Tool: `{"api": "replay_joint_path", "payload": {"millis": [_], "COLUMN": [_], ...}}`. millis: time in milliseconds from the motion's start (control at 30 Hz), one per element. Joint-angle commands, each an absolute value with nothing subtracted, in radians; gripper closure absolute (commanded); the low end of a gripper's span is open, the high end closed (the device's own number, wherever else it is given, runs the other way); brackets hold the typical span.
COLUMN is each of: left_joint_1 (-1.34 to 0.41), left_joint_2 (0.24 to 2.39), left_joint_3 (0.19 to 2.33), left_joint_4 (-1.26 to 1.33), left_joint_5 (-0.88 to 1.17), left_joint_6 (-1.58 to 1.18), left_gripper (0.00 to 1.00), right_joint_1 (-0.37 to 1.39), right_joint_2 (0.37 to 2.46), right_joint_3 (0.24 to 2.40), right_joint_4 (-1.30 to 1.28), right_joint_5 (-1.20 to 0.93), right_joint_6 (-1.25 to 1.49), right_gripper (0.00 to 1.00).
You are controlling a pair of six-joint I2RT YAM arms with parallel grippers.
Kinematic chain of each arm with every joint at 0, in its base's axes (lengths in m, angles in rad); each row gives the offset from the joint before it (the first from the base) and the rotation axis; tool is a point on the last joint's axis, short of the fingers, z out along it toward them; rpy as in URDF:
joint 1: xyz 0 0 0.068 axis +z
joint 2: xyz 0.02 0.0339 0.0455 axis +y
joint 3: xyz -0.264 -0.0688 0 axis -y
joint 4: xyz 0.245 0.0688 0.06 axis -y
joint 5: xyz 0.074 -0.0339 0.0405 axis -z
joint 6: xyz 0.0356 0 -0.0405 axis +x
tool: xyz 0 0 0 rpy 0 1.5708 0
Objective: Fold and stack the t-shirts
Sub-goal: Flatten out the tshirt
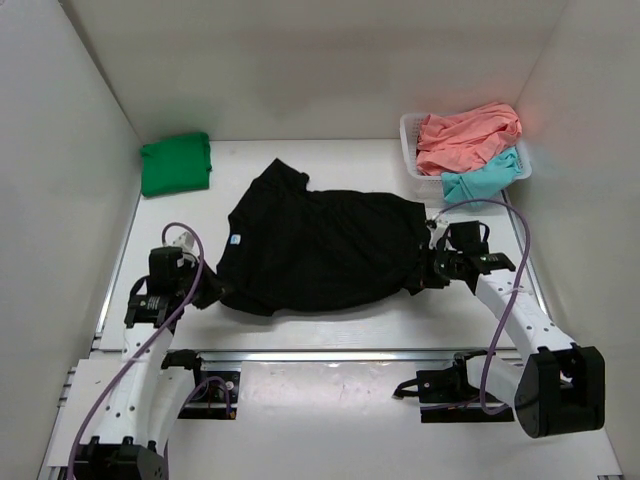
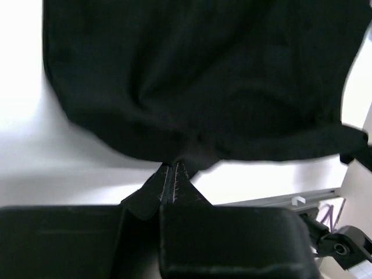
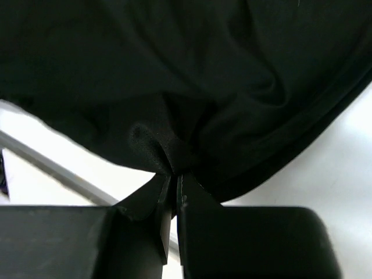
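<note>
White counter (image 1: 300,338) | black t-shirt (image 1: 320,250) spread mid-counter | left fingers (image 2: 154,195) pinching its near-left edge | right fingers (image 3: 197,197) pinching its right edge | advice: lift both evenly, hold cloth taut

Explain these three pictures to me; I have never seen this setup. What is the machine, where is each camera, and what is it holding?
These are two robot arms bolted at the near edge of a white table. The wide picture looks down from above and behind them. The other two come from a camera on each wrist, showing its own fingers. A large black t-shirt lies spread in the middle. The left gripper is shut on its left edge, the right gripper on its right edge. A folded green t-shirt lies at the far left. A white basket at the far right holds a coral-pink t-shirt and a teal t-shirt.
</note>
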State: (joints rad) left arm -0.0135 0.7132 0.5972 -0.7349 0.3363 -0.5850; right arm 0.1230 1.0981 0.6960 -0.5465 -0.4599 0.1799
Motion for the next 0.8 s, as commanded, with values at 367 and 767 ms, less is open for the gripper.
{"api": "replay_joint_path", "payload": {"millis": [367, 767], "left_joint_1": [0.029, 0.095], "left_joint_2": [0.992, 1.766], "left_joint_3": [0.8, 2.334], "left_joint_4": [-0.526, -0.618], "left_joint_5": [0.33, 0.209], "left_joint_6": [-0.635, -0.408], "left_gripper": [1.0, 1.0], "right_joint_1": [0.152, 0.091], "right_joint_2": [1.419, 1.932], "right_joint_3": [1.01, 2.386], "right_joint_4": [-0.65, -0.586], "right_joint_5": [-0.385, -0.42], "right_joint_6": [0.184, 0.178], "right_gripper": [1.0, 1.0]}}
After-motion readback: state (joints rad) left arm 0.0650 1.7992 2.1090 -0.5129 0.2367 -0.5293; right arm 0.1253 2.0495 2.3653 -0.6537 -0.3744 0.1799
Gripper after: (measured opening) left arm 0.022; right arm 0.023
